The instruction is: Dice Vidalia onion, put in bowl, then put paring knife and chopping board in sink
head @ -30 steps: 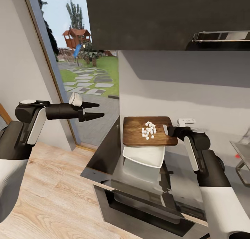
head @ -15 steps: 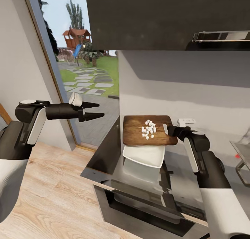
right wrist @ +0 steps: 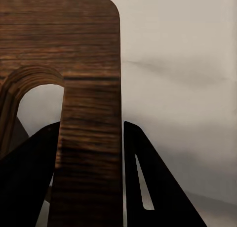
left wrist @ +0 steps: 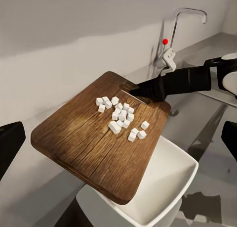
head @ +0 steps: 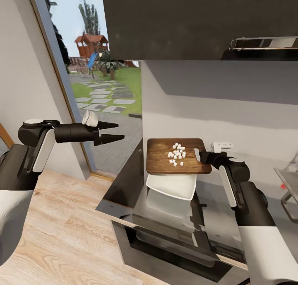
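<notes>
A grey countertop (head: 124,181) runs along a pale wall under a dark upper cabinet (head: 198,20), with its left end near a tall window (head: 99,78) and wood floor (head: 62,243) in front. Nearest on the worktop, close to its front edge and left end, sits the white bowl (head: 171,186), with bare glossy surface around it toward the front. The board (head: 176,156) is lifted above the bowl, its near edge overlapping the bowl's far rim, and looks roughly level in the head view; the left wrist view shows it slanting down over the bowl. White onion dice (head: 177,154) lie clustered on it toward the handle end, none at the edges. The right gripper (head: 200,155) clamps the board at its right edge, one finger (right wrist: 148,187) through the handle slot and the other outside the edge. Beyond the board stand the wall and, farther right along the counter, the tap (left wrist: 178,26) with its red knob. The left gripper (head: 116,131) hangs over the floor well left of the counter, its fingers parted and holding nothing.
</notes>
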You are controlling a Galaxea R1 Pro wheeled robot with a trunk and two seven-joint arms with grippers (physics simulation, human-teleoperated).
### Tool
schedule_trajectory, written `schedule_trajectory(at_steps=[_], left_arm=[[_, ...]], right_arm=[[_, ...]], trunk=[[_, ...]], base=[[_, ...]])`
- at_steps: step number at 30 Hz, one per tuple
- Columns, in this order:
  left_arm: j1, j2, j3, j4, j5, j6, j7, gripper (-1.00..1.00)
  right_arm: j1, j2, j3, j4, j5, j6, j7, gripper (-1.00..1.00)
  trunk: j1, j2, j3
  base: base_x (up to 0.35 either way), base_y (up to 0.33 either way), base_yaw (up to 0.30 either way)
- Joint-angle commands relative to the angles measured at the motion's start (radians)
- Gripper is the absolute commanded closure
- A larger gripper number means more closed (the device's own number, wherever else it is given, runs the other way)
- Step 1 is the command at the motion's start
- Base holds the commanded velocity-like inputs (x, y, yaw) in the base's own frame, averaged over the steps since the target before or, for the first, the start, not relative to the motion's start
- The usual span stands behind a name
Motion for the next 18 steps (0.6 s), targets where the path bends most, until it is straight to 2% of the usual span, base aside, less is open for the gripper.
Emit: schedule_trajectory(at_steps=[1,18], left_arm=[[-0.001,0.001,-0.002,0.000,0.006,0.007,0.001,-1.00],[-0.001,0.001,-0.002,0.000,0.006,0.007,0.001,-1.00]], right_arm=[[-0.001,0.000,0.000,-0.001,-0.007,0.004,-0.003,1.00],[0.000,0.000,0.000,-0.001,-0.007,-0.053,0.004,1.00]], trunk=[[0.000,-0.001,-0.001],[0.000,-0.001,-0.001]], base=[[0.000,0.000,0.000],[0.000,0.000,0.000]])
